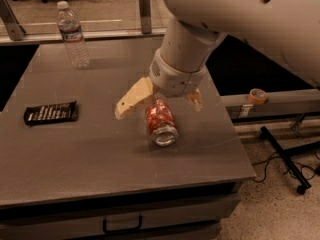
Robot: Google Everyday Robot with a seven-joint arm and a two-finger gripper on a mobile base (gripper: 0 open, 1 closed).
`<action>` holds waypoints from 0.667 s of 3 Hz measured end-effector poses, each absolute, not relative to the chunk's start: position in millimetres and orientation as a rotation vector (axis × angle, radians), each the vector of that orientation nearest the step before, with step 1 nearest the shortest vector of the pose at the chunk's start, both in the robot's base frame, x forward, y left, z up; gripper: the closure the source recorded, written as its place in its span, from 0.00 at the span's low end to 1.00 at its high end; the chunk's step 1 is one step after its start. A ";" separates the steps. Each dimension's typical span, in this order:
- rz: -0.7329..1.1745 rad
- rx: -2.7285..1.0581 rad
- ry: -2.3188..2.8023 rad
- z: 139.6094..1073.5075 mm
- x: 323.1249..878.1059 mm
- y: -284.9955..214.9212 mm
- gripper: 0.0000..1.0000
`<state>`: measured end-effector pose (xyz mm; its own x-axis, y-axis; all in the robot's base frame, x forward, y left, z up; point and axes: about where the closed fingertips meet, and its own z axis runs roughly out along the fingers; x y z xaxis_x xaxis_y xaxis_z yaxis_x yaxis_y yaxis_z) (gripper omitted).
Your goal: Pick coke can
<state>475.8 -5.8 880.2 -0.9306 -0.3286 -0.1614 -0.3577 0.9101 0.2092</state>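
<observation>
Straddling the side-lying coke can (pixel 161 123), the gripper (pixel 159 110) hovered, fingers wide at 9 and 3 o'clock: pre-grasp stage; descent and closure presumably required next.

The grey surface (pixel 100 154) bears a coke can (pixel 162 124) lying on its side right of centre, a water bottle (pixel 73 34) upright far left and a black wrapper (pixel 51 113) flat near the left edge. The gripper (pixel 159 110) hangs over the can, fingers spread.

Splayed pincer (pixel 163 103) — over toppled coke can (pixel 161 122)
</observation>
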 end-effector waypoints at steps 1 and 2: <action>0.283 -0.524 2.922 868.5 491.0 -3.4 0.00; 0.209 -0.503 2.908 855.3 507.1 -5.1 0.18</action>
